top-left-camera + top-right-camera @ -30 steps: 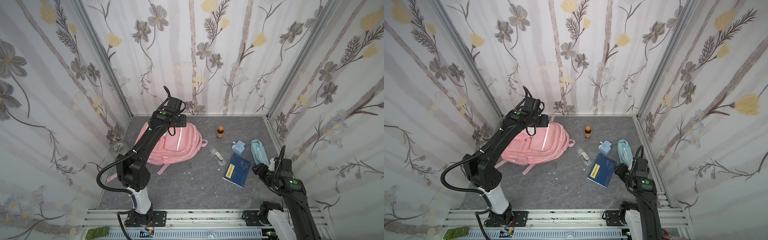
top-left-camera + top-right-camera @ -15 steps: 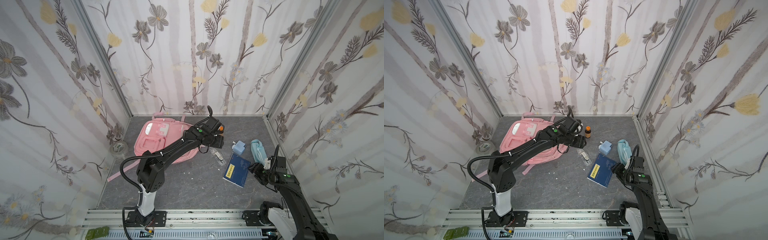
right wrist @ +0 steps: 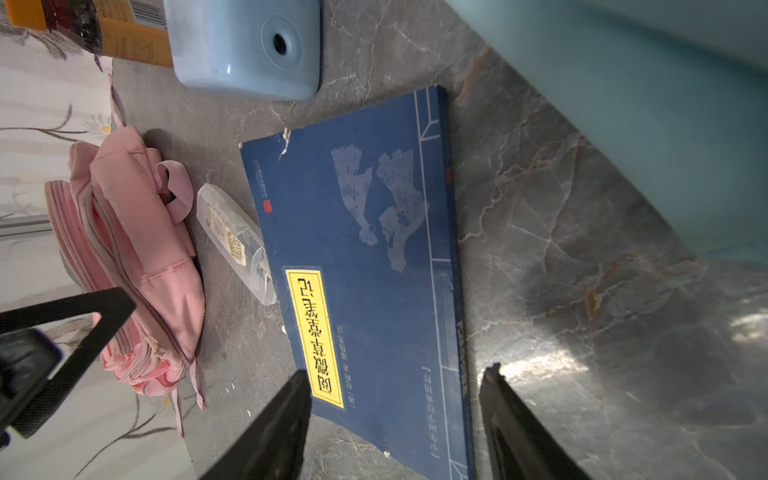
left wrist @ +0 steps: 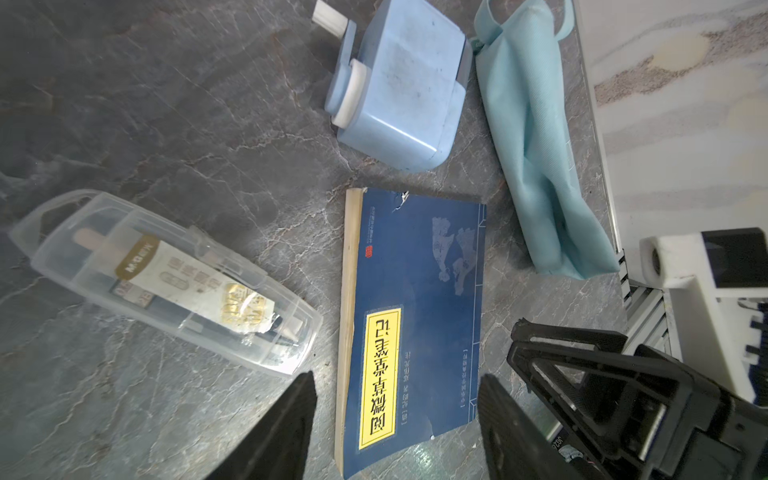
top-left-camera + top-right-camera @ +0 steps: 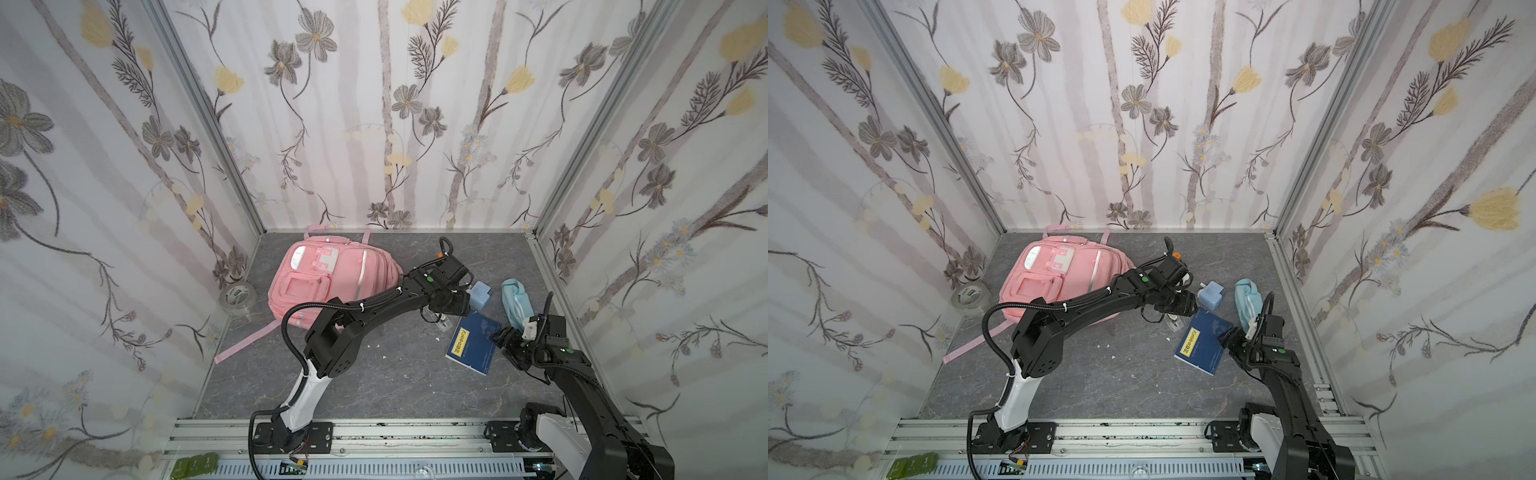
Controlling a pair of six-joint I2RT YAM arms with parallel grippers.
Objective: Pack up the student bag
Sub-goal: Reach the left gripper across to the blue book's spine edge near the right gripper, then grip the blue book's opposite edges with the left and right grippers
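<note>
The student bag [image 5: 328,282] [image 5: 1059,278], a pink backpack, lies front up at the back left, and its side shows in the right wrist view [image 3: 137,249]. My left gripper [image 5: 451,309] [image 4: 395,374] hangs open over a dark blue book [image 5: 473,343] [image 4: 415,316] and a clear plastic case [image 4: 166,274], holding nothing. At the book's right edge my right gripper [image 5: 500,336] [image 3: 395,370] stands open and empty, with its jaws still above that edge of the book [image 3: 361,257].
A light-blue sharpener [image 5: 480,295] [image 4: 399,87] and a light-blue fabric pouch [image 5: 515,303] [image 4: 536,166] lie behind the book, near the right wall rail. An orange bottle [image 3: 104,37] stands behind the sharpener. A tape roll [image 5: 237,296] sits at the left wall.
My left arm has swung from the bag's top at the back left across to the book and case. The bag now lies front up. My right gripper has edged towards the book.
</note>
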